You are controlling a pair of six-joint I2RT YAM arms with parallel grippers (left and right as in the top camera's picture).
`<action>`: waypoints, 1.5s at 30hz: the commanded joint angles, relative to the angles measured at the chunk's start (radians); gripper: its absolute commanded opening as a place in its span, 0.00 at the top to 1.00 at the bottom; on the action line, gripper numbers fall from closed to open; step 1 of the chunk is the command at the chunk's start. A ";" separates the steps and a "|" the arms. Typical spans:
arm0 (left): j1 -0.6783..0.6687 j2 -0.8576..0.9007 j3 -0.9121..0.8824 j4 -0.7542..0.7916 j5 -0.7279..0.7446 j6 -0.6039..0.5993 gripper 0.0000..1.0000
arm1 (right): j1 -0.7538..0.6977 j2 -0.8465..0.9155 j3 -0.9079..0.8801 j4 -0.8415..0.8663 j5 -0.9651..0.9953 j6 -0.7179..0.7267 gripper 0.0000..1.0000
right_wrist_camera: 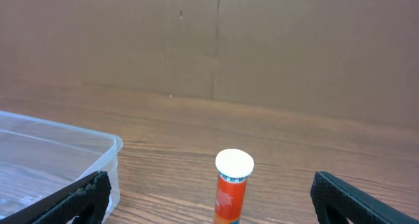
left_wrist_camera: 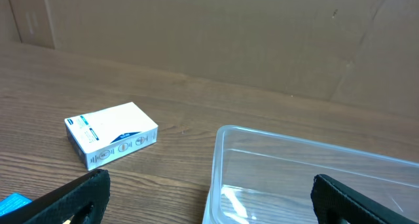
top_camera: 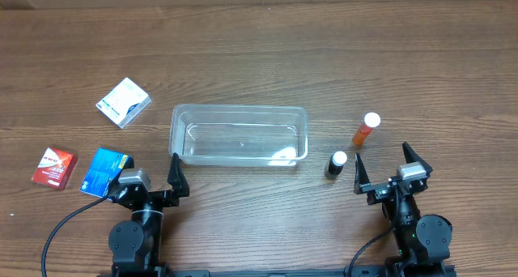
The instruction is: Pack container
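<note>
1. Empty clear container (top_camera: 239,108) at mid-table, long side facing both arms; nothing packed yet, so judged the opening step.
2. Left tool (top_camera: 147,170): spread wide, pinching nothing, raised at the near edge beside a blue box (top_camera: 105,170); red box (top_camera: 54,167) further left, white box (top_camera: 123,102) beyond.
3. Right tool (top_camera: 382,157): likewise spread and empty, near a dark white-capped bottle (top_camera: 335,164) and an upright orange tube (top_camera: 365,129).
4. Next, probably: reach to the nearest item, straddle, pinch, lift over the rim, release inside.
5. Gentle approach to the tube; likely to topple if nudged.
</note>
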 commanded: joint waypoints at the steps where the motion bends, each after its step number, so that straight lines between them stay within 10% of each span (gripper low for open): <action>1: -0.005 -0.011 -0.003 0.001 0.007 -0.003 0.00 | -0.003 -0.010 -0.010 0.009 -0.019 0.000 0.00; 14: -0.006 -0.011 0.027 -0.034 0.011 -0.094 0.00 | -0.003 0.003 0.030 -0.030 0.014 0.216 0.00; 23: -0.006 0.036 0.356 -0.317 0.011 -0.093 0.00 | -0.003 0.207 0.316 -0.195 0.013 0.238 0.00; 45: -0.005 0.842 1.212 -1.150 0.012 -0.086 0.00 | -0.003 1.086 1.331 -1.250 -0.087 0.237 0.00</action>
